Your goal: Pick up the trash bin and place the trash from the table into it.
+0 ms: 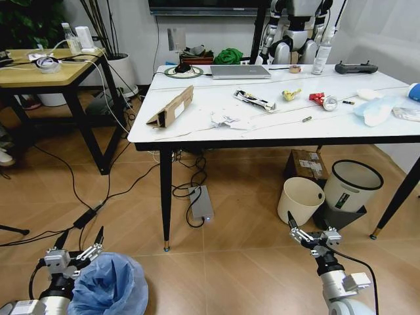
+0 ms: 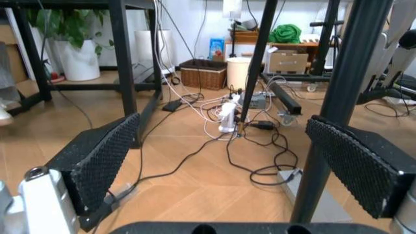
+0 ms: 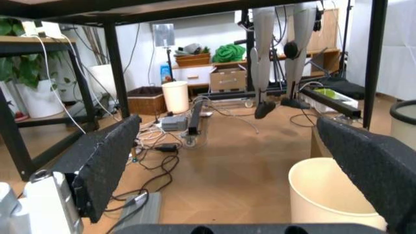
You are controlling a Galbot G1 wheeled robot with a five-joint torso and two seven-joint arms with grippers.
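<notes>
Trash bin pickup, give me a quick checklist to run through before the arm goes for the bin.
1. Left gripper open: ok, its textured pads stand wide apart in the left wrist view.
2. Trash bin within reach of the left arm: ok, it sits on the floor right beside that gripper.
3. Gripper lined up on the bin's rim: not ok, the left wrist view looks past it at table legs and cables.
4. Right gripper out of the way: ok, open and low over the floor near the cream bin.
5. Trash still on the table: ok, cardboard box and crumpled paper lie on top.
</notes>
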